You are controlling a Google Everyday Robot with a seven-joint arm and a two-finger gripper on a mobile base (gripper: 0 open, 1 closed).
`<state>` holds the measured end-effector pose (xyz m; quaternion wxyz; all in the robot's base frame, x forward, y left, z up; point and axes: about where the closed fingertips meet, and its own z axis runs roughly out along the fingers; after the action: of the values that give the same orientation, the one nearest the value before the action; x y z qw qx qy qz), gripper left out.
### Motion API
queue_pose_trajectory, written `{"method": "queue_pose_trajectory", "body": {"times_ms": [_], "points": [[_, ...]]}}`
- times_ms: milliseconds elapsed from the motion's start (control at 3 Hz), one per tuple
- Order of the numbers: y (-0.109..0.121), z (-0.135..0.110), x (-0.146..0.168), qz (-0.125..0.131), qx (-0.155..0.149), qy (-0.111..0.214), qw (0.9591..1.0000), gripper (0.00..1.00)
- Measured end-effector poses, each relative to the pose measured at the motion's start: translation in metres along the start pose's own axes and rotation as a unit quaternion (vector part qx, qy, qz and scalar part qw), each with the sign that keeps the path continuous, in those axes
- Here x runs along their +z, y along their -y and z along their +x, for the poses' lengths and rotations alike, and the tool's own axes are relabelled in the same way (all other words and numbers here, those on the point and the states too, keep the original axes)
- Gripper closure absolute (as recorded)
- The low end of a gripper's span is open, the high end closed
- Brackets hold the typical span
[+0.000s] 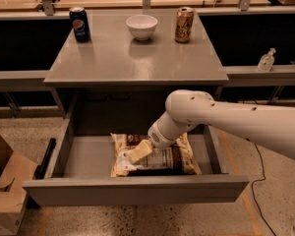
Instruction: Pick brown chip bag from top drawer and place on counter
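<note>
The brown chip bag (182, 159) lies flat on the floor of the open top drawer (88, 156), right of the middle, its white label panel facing up. My gripper (137, 153) reaches down into the drawer from the right on a white arm and sits over the bag's left half, at or just above its surface. The counter (132, 58) is the grey tabletop above the drawer.
On the counter stand a blue soda can (79, 24) at the back left, a white bowl (141, 26) at the back middle and a brown can (184, 24) at the back right. A cardboard box (5, 191) stands on the floor at the left. A small bottle (266, 61) sits on a ledge at the right.
</note>
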<state>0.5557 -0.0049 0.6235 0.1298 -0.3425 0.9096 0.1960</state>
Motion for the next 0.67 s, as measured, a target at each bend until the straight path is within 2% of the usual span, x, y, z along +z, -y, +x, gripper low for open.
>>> {"method": "queue_pose_trajectory", "body": {"times_ms": [667], "points": [[-0.0012, -0.0016, -0.0040, 0.000, 0.000, 0.000, 1.0000, 0.74]]}}
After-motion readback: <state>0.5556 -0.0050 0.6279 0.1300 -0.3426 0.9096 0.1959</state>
